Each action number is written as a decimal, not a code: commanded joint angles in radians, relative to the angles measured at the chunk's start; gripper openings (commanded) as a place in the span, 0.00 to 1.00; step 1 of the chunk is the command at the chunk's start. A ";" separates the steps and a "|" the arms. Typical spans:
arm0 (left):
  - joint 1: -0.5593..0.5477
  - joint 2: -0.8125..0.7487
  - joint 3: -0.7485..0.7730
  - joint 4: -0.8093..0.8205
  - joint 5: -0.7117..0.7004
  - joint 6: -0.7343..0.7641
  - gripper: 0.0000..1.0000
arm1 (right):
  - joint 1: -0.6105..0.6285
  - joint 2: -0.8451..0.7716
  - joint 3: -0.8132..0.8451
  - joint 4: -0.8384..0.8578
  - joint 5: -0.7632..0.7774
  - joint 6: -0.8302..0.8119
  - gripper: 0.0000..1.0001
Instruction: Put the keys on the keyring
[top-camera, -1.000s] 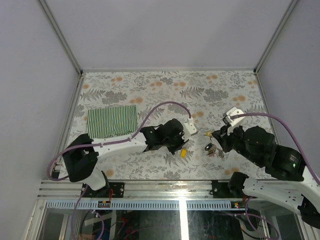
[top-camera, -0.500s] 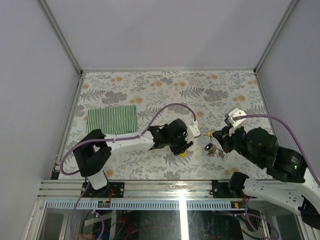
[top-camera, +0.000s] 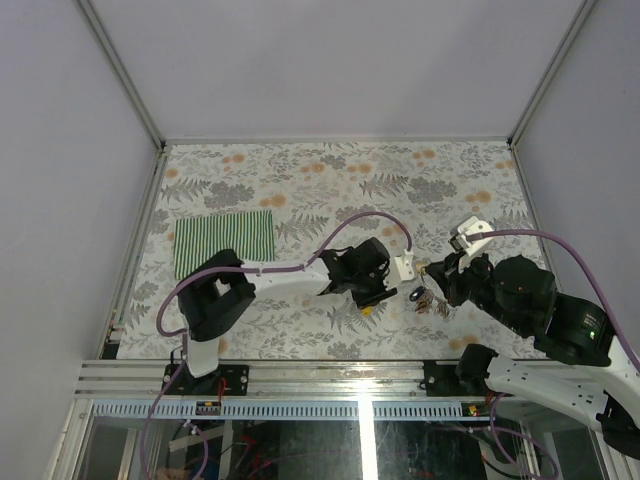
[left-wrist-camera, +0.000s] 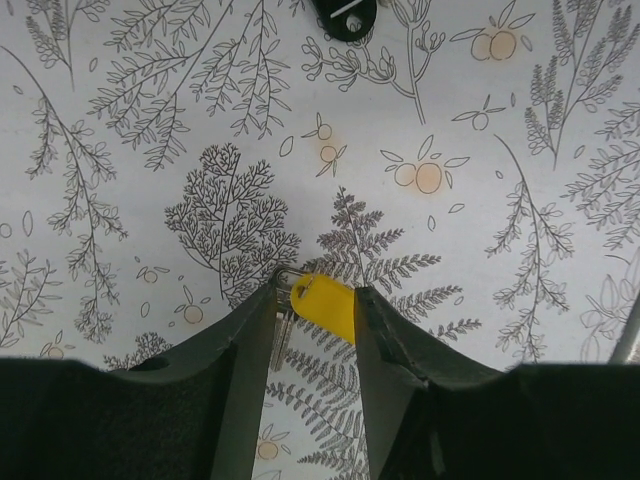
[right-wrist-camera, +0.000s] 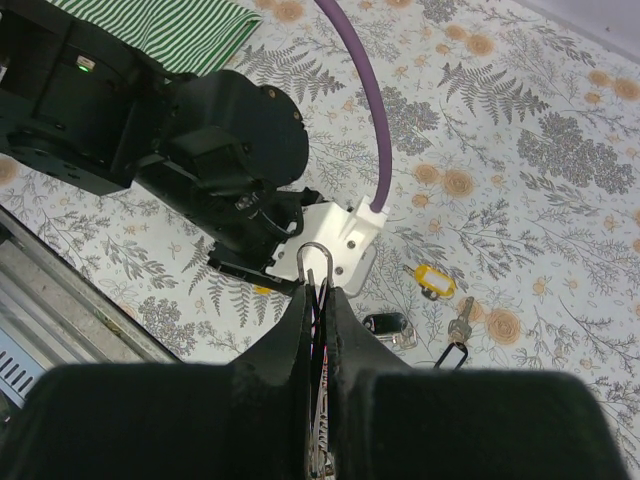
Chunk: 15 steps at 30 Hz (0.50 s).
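Note:
In the left wrist view a key with a yellow tag (left-wrist-camera: 325, 305) lies flat on the flowered table, its silver blade (left-wrist-camera: 279, 330) along the left finger. My left gripper (left-wrist-camera: 316, 290) stands open astride it; from above it is low over the key (top-camera: 368, 309). My right gripper (right-wrist-camera: 318, 290) is shut on the keyring (right-wrist-camera: 315, 260), whose thin silver loop pokes out past the fingertips, close to the left wrist. On the table under the right gripper lie another yellow-tagged key (right-wrist-camera: 436, 282), a black-headed key (right-wrist-camera: 385, 323) and a bare silver key (right-wrist-camera: 462, 326).
A green striped cloth (top-camera: 224, 242) lies at the left of the table. A small black oval loop (right-wrist-camera: 452, 355) rests by the loose keys. The left arm's purple cable (top-camera: 345, 225) arches above the table. Grey walls close in the sides and back.
My left arm has reached to the right, closer to the right gripper, and its jaws have gone from shut to open around the yellow-tagged key. The right gripper has barely moved.

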 joint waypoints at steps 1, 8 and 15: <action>0.005 0.029 0.042 0.009 0.014 0.056 0.38 | 0.006 0.007 0.024 0.038 -0.005 0.005 0.00; 0.006 0.060 0.056 0.001 0.010 0.063 0.33 | 0.007 0.015 0.026 0.036 -0.010 0.005 0.00; 0.007 0.084 0.077 -0.016 0.010 0.080 0.28 | 0.007 0.020 0.034 0.026 -0.010 0.004 0.00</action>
